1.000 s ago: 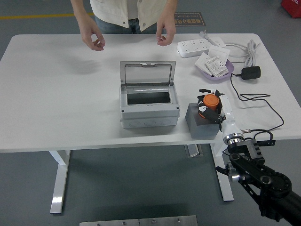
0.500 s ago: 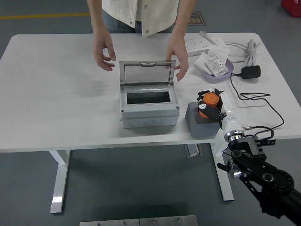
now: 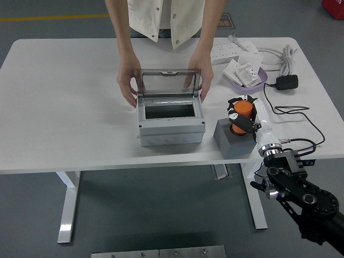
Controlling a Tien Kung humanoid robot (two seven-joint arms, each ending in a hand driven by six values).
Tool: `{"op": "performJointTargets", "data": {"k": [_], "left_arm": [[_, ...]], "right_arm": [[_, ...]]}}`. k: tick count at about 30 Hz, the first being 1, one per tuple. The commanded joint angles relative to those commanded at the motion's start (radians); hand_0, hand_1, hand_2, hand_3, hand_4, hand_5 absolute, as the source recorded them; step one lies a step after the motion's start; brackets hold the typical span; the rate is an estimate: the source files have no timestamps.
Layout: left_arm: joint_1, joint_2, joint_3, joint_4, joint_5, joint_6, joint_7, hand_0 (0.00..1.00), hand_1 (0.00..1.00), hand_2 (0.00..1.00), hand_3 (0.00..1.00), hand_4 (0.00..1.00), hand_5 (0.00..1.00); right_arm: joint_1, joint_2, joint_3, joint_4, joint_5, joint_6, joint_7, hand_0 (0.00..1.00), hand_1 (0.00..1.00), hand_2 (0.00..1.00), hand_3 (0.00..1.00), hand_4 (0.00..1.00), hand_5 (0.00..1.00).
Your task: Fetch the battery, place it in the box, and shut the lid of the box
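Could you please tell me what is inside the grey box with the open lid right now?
The grey box shows only a dark, seemingly empty opening; its floor is shadowed and partly hidden. The orange battery is outside, in the right hand above the grey block.

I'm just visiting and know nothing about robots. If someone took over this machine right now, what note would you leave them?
Right hand: shut on the orange battery, lifting it at the grey holder block.
Left hand: not in view.
Box: mid-table, empty as far as can be seen, clear lid up.
A person's hands are at both sides of the lid, apparently steadying the box.
Done: battery grasped.
Left: carry the battery left into the box, release it, close the lid. Mind the person's hands.
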Motion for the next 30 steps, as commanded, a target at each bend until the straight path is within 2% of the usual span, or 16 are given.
{"op": "performJointTargets", "data": {"k": [10,18,19,25,26,30], "left_arm": [[0.000,0.000,0.000,0.000,0.001,0.000,0.001,0.578,0.625,0.558,0.567,0.573,0.015],[0.000,0.001,-0.006,0.000,0.006,0.004,0.003,0.578,0.626,0.559,0.567,0.576,0.020],[0.000,0.001,-0.007,0.000,0.007,0.004,0.003,0.578,0.626,0.559,0.567,0.575,0.021],[-0.001,0.003,-0.012,0.000,0.010,0.006,0.004,0.578,0.626,0.559,0.567,0.575,0.021],[-0.001,0.004,-0.014,0.000,0.011,0.006,0.004,0.577,0.628,0.559,0.566,0.575,0.024],[-0.001,0.006,-0.017,0.000,0.013,0.007,0.005,0.577,0.628,0.559,0.566,0.575,0.024]], "right_arm": [[-0.002,-0.013,0.015,0.080,-0.051,-0.004,-0.029,0.415,0.382,0.377,0.221,0.002,0.002],[0.016,-0.036,-0.008,0.178,-0.190,-0.008,-0.096,0.395,0.381,0.373,0.221,0.002,0.002],[0.020,-0.037,-0.013,0.188,-0.207,-0.007,-0.104,0.238,0.294,0.346,0.218,0.002,0.002],[0.044,-0.044,-0.045,0.234,-0.280,-0.011,-0.140,0.238,0.294,0.346,0.218,0.002,0.002],[0.051,-0.045,-0.055,0.242,-0.300,-0.012,-0.150,0.110,0.207,0.330,0.215,0.002,0.002],[0.073,-0.045,-0.094,0.258,-0.379,-0.014,-0.193,0.110,0.207,0.330,0.215,0.002,0.002]]}}
